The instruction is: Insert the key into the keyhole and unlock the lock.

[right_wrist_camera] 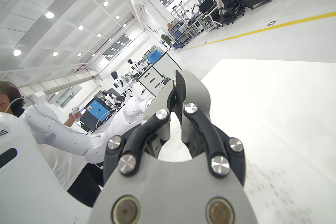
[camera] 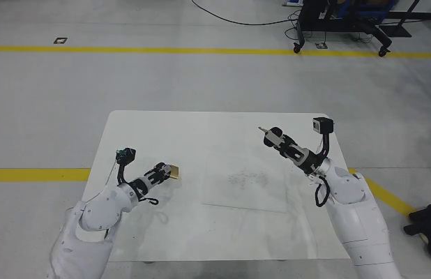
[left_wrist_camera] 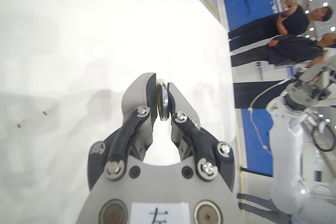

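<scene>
My left gripper (camera: 164,174) hovers over the left part of the white table (camera: 201,132), shut on a small brass lock (camera: 174,171). In the left wrist view the lock (left_wrist_camera: 162,104) is pinched edge-on between the pads, its silver shackle toward the wrist, with the left gripper (left_wrist_camera: 160,81) closed around it. My right gripper (camera: 274,135) is raised over the table's right part, shut on a thin metal key (camera: 262,130) that sticks out toward the far left. In the right wrist view only a sliver of the key (right_wrist_camera: 174,72) shows at the right gripper's (right_wrist_camera: 176,78) tip. Key and lock are well apart.
A thin clear sheet with faint marks (camera: 247,183) lies flat on the table between the arms. The table's far edge and right edge are near the right arm. A black wheeled cart (camera: 341,24) stands on the floor far behind.
</scene>
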